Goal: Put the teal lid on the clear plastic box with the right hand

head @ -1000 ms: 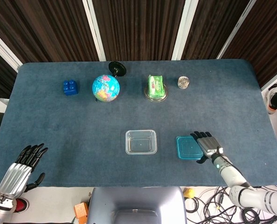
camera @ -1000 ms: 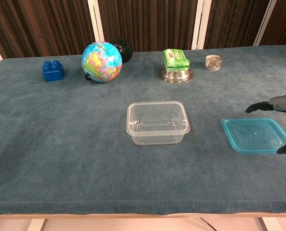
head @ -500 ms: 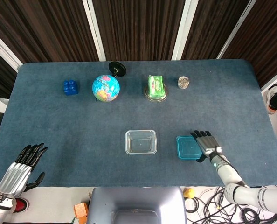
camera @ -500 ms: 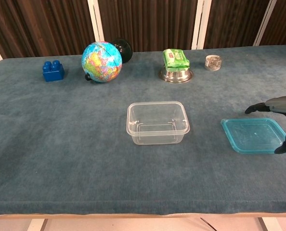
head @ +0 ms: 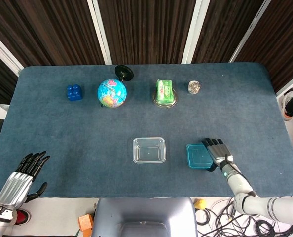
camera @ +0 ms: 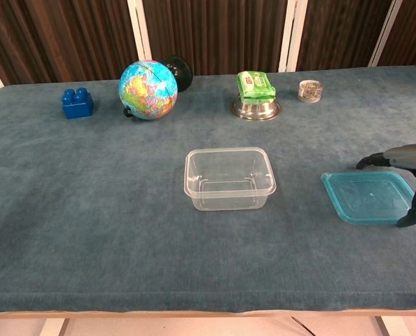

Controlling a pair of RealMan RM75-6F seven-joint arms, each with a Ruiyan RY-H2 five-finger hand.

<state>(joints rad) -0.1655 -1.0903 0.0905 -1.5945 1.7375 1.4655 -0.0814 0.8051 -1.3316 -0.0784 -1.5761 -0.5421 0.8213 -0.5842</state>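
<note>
The teal lid [head: 198, 156] [camera: 368, 197] lies flat on the blue table, right of the clear plastic box [head: 149, 150] [camera: 229, 178], which stands open and empty near the table's middle. My right hand [head: 217, 154] [camera: 407, 178] hovers at the lid's right edge, fingers spread over that side and thumb down at its near corner; it holds nothing. At the table's near left corner my left hand [head: 22, 179] hovers with its fingers apart and empty. The chest view does not show it.
Along the back stand a blue toy brick [head: 74, 92], a globe [head: 112, 93], a black round object [head: 124, 73], a metal bowl holding a green packet [head: 165, 92] and a small clear jar [head: 194, 87]. The table's front edge [camera: 208, 312] lies in front of the lid.
My right hand has lowered slightly and drawn in toward the lid's right edge. The lid, the box and my left hand have not moved.
</note>
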